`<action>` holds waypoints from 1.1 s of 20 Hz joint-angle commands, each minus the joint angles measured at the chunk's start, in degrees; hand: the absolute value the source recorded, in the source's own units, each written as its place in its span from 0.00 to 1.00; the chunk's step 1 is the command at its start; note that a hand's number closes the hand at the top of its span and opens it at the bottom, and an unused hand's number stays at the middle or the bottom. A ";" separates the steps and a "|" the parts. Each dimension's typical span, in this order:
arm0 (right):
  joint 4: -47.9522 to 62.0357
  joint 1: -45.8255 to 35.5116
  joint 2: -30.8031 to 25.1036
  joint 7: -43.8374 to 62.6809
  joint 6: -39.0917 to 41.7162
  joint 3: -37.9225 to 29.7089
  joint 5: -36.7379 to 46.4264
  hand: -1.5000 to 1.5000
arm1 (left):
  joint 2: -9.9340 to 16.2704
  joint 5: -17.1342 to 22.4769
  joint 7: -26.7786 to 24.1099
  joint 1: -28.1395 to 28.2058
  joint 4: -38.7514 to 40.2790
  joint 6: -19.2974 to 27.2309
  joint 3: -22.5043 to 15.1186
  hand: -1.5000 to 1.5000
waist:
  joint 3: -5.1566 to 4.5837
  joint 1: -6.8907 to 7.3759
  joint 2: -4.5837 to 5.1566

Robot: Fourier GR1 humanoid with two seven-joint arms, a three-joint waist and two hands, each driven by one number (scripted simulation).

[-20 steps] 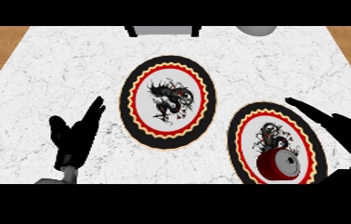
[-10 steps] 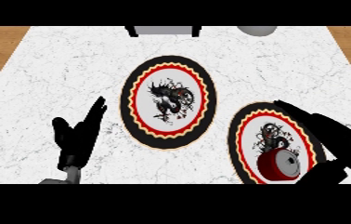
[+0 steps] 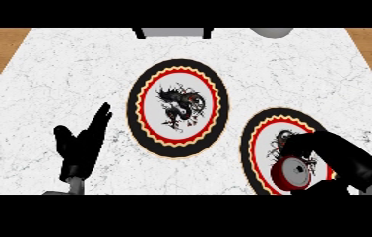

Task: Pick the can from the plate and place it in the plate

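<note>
A red can (image 3: 293, 176) with a pale top lies on the near part of the right plate (image 3: 252, 141), which has a black and red rim and a dragon picture. My right hand (image 3: 335, 153) comes in from the lower right. Its fingers arch over the can's far side and its thumb lies at the near side, so the hand curls round the can. A second plate (image 3: 138, 105) of the same pattern lies at the counter's middle with nothing on it. My left hand (image 3: 80, 146) rests open at the lower left, fingers pointing up, apart from both plates.
A grey object with black legs (image 3: 174, 33) sits at the counter's far edge, and a grey rounded thing (image 3: 272, 31) shows at the far right. The white marble counter (image 3: 65, 78) ends in wood-coloured floor at both far corners.
My right hand has moved left and down over the right plate, and its fingers have curled round the can. The left hand has barely shifted.
</note>
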 commanded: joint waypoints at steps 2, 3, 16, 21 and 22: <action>1.89 1.06 -0.24 -6.92 -0.13 -1.42 5.26 1.00 | -3.76 -2.51 2.48 0.33 0.31 2.66 -2.06 0.50 | -0.25 -0.15 0.38; -2.19 -0.05 1.35 -0.67 1.40 -0.70 4.58 1.00 | -3.40 -2.08 -0.32 -0.49 4.01 0.83 -0.75 0.50 | -0.28 -0.23 0.39; -6.87 -9.32 24.62 9.25 -20.42 19.11 29.57 1.00 | -0.97 -0.35 2.53 -0.56 1.76 -2.94 -0.09 0.50 | -1.04 3.21 -0.80; -5.44 -14.52 32.30 16.35 -28.60 25.78 42.21 1.00 | -0.51 -0.60 2.98 -0.80 2.36 -2.83 0.31 0.50 | -1.00 2.40 -1.41; -5.29 -15.93 32.38 18.66 -30.56 26.90 44.03 1.00 | -0.75 -0.65 3.40 -0.91 2.53 -2.43 0.33 0.50 | -0.95 2.30 -1.35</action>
